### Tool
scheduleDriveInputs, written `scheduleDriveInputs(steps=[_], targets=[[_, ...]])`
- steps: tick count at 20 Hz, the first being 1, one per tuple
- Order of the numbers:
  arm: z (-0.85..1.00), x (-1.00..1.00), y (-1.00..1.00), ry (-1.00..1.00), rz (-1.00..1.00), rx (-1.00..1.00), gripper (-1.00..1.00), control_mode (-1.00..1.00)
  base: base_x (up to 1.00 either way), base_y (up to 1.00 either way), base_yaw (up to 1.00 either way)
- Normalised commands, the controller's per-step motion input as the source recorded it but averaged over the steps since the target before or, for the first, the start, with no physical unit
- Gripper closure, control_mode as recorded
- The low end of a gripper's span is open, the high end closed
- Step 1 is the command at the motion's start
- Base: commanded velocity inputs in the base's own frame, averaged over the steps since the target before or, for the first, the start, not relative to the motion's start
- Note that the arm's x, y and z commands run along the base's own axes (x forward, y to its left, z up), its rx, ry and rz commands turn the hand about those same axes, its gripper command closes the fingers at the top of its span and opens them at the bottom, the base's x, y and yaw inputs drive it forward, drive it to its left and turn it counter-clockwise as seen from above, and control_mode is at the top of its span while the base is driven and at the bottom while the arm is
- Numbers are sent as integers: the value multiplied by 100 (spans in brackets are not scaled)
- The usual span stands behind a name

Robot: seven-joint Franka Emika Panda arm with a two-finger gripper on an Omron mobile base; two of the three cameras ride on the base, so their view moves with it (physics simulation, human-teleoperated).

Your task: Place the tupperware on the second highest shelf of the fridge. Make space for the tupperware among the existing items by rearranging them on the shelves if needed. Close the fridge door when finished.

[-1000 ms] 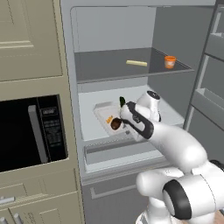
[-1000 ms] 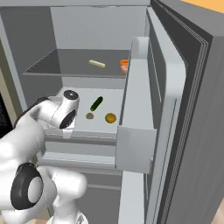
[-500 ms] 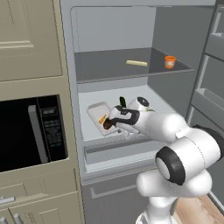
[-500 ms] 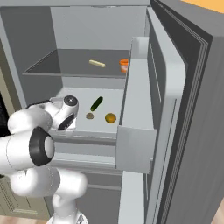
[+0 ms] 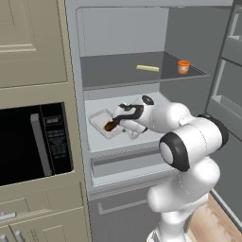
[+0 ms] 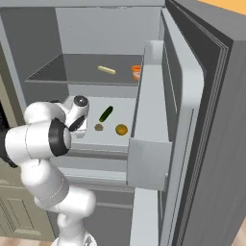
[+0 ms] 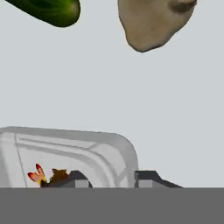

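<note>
From my station I see the tupperware [image 5: 105,124] lying flat on the second highest shelf [image 5: 156,101] of the fridge [image 6: 86,29], toward its left side, with dark food in it. My gripper [image 5: 113,125] is right at the container's near right corner; in the hand view its two dark tips straddle the rounded rim of the tupperware [image 7: 70,153], one inside the wall and one outside, and I judge them pinching that rim, though I cannot see the contact itself. From the hand view the cucumber [image 7: 48,9] sits at about eleven o'clock and the grey-brown lump [image 7: 153,22] at one o'clock, both well apart from the container across bare shelf; the yellow-green fruit [image 6: 121,129] lies farther right. The pale yellow stick [image 5: 147,68] and orange cup [image 5: 184,66] are on the dark shelf above. I expect the container to be light, stiff and thin-walled, and smooth enough to slide easily on the white shelf; it has no lid that I can see, so I would keep it level. The rim at a corner is the firmest place to hold. The fridge door [image 6: 206,120] stands wide open at three o'clock.
</note>
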Motion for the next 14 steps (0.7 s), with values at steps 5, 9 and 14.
scheduleDriveInputs(steps=[5,9,14], targets=[[1,-30,0,-27,-3,-2,-100,-100,0,0,0],[35,-86,-15,-12,-1,0,-100,-100,0,0,0],[72,-75,-53,0,-1,-2,-100,-100,0,0,0]])
